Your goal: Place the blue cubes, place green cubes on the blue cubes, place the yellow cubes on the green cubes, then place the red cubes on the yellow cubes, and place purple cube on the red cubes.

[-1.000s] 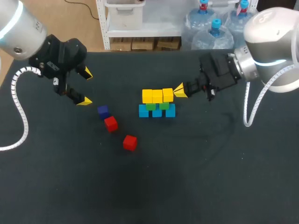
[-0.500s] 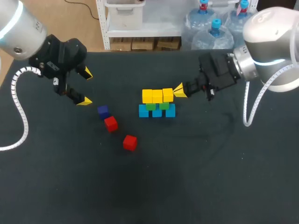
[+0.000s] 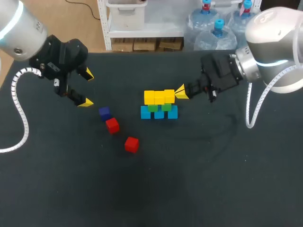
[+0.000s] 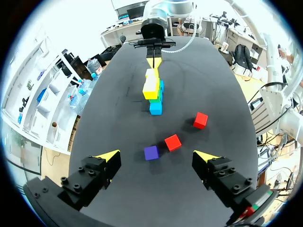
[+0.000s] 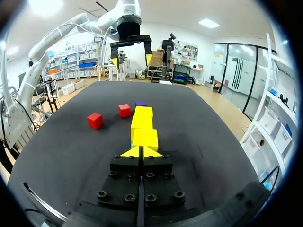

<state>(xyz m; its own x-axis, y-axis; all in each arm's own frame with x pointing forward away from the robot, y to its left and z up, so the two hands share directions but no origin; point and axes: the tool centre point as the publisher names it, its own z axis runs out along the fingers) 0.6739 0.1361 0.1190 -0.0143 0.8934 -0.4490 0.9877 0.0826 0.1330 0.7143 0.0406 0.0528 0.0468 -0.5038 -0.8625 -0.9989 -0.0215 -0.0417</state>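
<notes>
- Our stack stands mid-bench (image 3: 199, 179): blue cubes (image 3: 159, 113) lowest, green cubes (image 3: 159, 107) on them, yellow cubes (image 3: 159, 97) on top.
- Each row's long axis runs side to side in the head view, one end pointing at our right gripper (image 3: 181, 92).
- That gripper's fingers are pressed together, tips at the yellow row's end.
- Our left gripper (image 3: 86, 88) hangs with fingers wide apart, well away from the stack.
- The red cubes (image 3: 112, 126) and purple cube (image 3: 104, 113) lie loose between the left gripper and the stack.

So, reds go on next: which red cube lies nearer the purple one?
The red cube next to the purple cube; the other red cube sits farther off.
</notes>
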